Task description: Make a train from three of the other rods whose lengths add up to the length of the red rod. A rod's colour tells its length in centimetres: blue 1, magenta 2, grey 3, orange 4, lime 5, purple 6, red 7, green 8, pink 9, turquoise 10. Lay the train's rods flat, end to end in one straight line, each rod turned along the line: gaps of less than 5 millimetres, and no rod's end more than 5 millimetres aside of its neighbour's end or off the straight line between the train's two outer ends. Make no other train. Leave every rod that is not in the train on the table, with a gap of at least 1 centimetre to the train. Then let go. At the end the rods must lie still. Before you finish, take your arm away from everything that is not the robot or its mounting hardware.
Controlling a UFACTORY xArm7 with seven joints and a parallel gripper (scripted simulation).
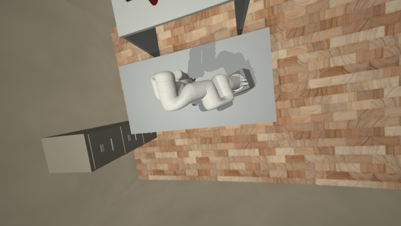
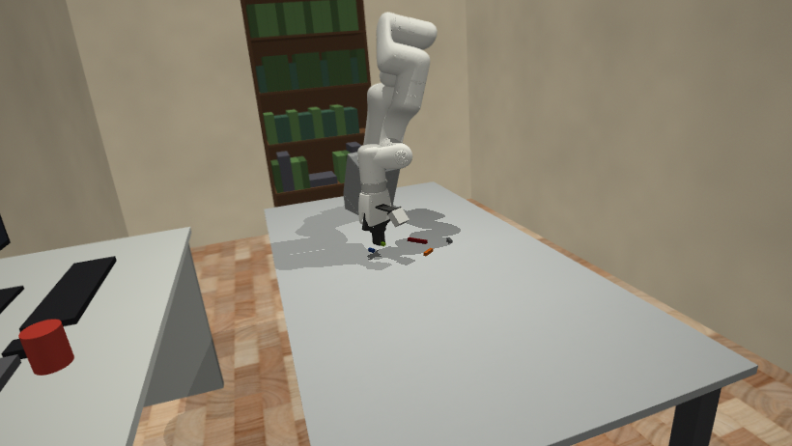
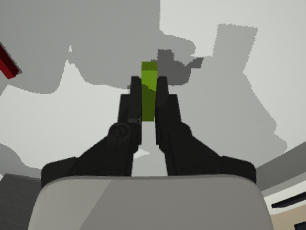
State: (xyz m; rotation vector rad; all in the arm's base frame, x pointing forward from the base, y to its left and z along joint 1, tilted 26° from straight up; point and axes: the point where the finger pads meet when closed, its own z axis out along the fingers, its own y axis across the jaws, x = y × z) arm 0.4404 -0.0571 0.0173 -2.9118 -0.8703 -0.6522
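Note:
My gripper (image 3: 148, 91) (image 2: 380, 237) is shut on the lime rod (image 3: 148, 89) (image 2: 381, 242) and holds it nearly level, just above the grey table (image 2: 498, 332) (image 3: 233, 2). In the exterior view the blue rod (image 2: 371, 250) lies on the table just left of and below the held rod. The red rod (image 2: 416, 239) (image 3: 7, 61) lies to the right, the orange rod (image 2: 427, 252) in front of it, and the small grey rod (image 2: 448, 240) further right. In the overhead view the arm (image 1: 182, 92) covers most of the rods.
The robot's grey base block (image 2: 350, 188) stands at the table's back edge, in front of a bookshelf (image 2: 304, 94). A second desk (image 2: 110, 332) at the left carries a red cylinder (image 2: 46, 347) and a black keyboard (image 2: 69, 291).

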